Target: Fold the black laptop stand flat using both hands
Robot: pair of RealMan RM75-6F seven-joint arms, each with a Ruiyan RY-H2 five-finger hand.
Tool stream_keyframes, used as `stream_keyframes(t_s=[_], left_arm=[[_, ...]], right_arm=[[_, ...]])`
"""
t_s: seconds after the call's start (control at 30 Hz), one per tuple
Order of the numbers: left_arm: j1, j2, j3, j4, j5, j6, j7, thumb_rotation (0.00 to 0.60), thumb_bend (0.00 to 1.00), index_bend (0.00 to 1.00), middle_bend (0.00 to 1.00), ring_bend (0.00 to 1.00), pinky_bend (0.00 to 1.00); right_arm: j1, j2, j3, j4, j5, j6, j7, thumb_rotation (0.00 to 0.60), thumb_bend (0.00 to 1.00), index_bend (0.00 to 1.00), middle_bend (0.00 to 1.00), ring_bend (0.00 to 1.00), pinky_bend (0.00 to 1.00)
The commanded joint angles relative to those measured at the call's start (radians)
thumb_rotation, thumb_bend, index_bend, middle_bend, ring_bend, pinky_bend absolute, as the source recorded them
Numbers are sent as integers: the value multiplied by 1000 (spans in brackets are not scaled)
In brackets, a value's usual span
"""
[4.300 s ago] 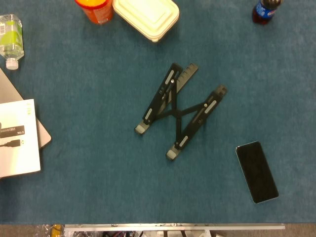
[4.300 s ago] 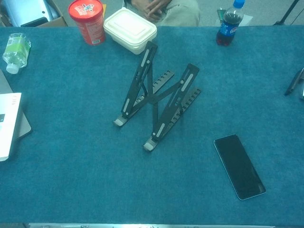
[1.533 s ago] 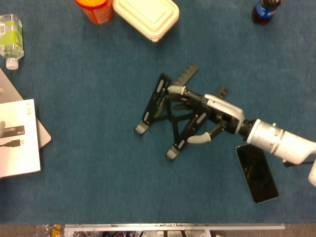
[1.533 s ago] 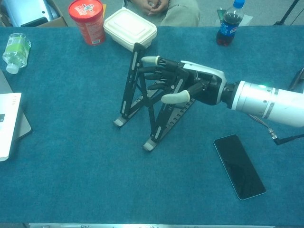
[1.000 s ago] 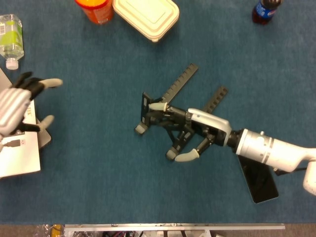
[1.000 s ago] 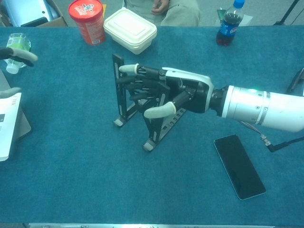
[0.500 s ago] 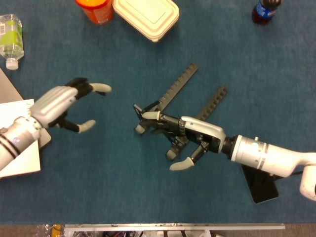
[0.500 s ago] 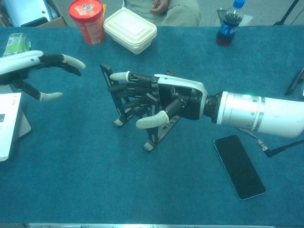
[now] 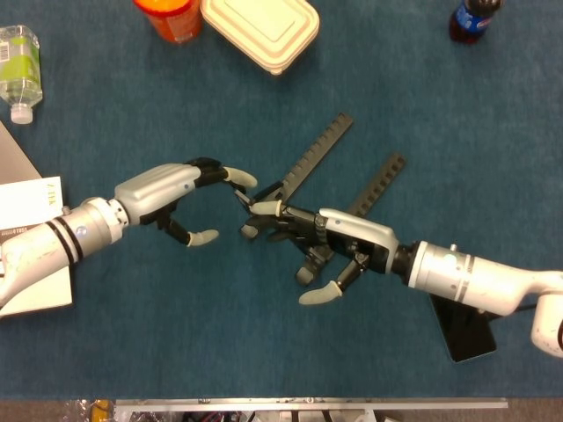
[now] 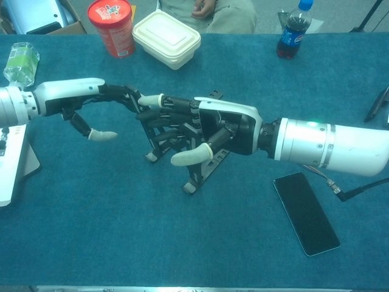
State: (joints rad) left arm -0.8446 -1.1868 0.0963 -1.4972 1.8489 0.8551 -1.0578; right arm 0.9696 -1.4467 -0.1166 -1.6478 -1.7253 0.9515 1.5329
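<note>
The laptop stand [image 9: 308, 207] sits mid-table between the left robot hand [image 9: 180, 200] and right robot hand [image 9: 330, 246].

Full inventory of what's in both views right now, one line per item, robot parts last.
laptop stand: 1, black, table centre, partly folded
lunch box: 1, cream, lidded, far edge
canister: 1, red, left of the lunch box
soda bottle: 1, dark with blue cap, far right
water bottle: 1, clear with green label, lying far left
phone: 1, black, screen dark, near right
white box: 1, white with black print, left edge, on a grey laptop
table: 1, blue cloth
person: 1, only lap and hands, beyond the far edge
left robot hand: 1, grey and black, fingertip at the stand's upper end
right robot hand: 1, white and black, fingers on the stand's upper frame
</note>
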Motion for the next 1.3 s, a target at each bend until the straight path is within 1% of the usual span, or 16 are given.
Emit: stream_keyframes(t_s=[0.03, 0.27, 0.6, 0.77, 1.3], left_arm=[[-31, -9, 10, 5, 5, 15, -47, 600, 331, 150, 215, 156, 36], [-84, -40, 30, 34, 10, 31, -105, 600, 331, 150, 215, 156, 36], [-118, -93, 73, 89, -6, 33, -154, 600, 331, 150, 215, 156, 36], [-121, -98, 94, 106, -21, 35, -148, 600, 331, 150, 215, 156, 36], [-122, -86, 143, 90, -52, 30, -106, 600, 331, 147, 215, 155, 36]], right_arm=[[3, 0, 0, 3, 3, -3, 0, 600, 106, 7, 83, 0, 85], [7, -6, 2, 14, 14, -7, 6, 600, 106, 6, 83, 0, 85], [12, -13, 2, 28, 14, -6, 19, 600, 106, 3, 83, 0, 85], [16, -19, -4, 34, 3, -3, 34, 600, 106, 3, 83, 0, 85], [28, -26, -28, 42, -23, 17, 63, 600, 107, 0, 83, 0, 85]])
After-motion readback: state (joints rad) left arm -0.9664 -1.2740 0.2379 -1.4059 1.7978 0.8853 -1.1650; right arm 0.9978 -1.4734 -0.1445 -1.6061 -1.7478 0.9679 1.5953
